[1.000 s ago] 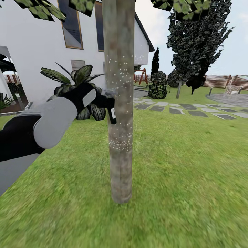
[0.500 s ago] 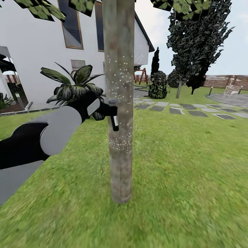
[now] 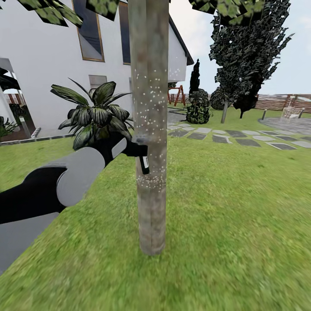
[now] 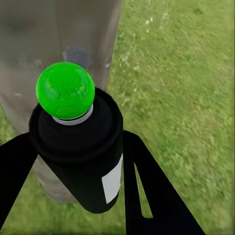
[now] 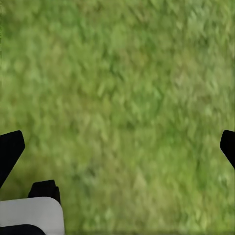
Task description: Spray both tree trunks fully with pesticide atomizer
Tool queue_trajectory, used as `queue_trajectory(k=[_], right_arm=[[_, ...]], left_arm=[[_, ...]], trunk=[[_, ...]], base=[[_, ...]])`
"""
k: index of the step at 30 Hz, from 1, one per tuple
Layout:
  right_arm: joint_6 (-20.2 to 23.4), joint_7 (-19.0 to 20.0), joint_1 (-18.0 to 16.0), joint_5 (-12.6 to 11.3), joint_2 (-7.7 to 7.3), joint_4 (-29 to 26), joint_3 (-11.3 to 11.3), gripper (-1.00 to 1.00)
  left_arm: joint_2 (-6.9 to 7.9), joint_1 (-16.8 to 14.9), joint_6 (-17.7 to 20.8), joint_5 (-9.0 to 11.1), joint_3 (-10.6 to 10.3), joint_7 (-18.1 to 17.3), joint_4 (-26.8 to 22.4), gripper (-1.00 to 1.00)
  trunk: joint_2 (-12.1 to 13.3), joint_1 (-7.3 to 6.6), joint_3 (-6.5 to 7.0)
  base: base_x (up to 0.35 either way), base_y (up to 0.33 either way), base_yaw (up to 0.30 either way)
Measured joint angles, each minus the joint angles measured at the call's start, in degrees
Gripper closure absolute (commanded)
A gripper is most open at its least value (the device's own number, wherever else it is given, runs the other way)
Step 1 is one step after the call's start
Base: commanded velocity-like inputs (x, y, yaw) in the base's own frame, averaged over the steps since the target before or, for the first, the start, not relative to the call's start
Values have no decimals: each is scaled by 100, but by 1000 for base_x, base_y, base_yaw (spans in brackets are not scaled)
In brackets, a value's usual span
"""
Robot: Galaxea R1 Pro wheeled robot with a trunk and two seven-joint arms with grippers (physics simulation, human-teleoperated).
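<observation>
Left end effector (image 3: 137,152) outstretched, gripping atomizer (image 4: 81,156) against trunk (image 3: 149,129).

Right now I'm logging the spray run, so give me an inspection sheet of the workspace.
Surface: green grass lawn, right up to the trunk.
Job's things: pesticide atomizer, green top, white label, held close against the tree trunk; white specks dot the trunk's middle, its base bare.
Clutter: nothing seen.
Grippers: left gripper shut on the atomizer; right gripper open over grass.
Cables: nothing seen.
Surroundings: white house, palm-like plant, stepping stones, slatted fence.
</observation>
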Motion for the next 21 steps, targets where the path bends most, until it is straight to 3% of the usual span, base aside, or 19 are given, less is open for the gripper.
queue_trajectory(k=[5,21], right_arm=[[0,0,0,0,-2,0,-1,-100],[0,0,0,2,-3,0,-1,-100]], left_arm=[[0,385,-456,-2,-4,6,2,100],[0,1079,-908,-26,-7,42,-17,100]], trunk=[[0,0,-1],[0,0,0]], base=[[0,0,0],[0,0,0]])
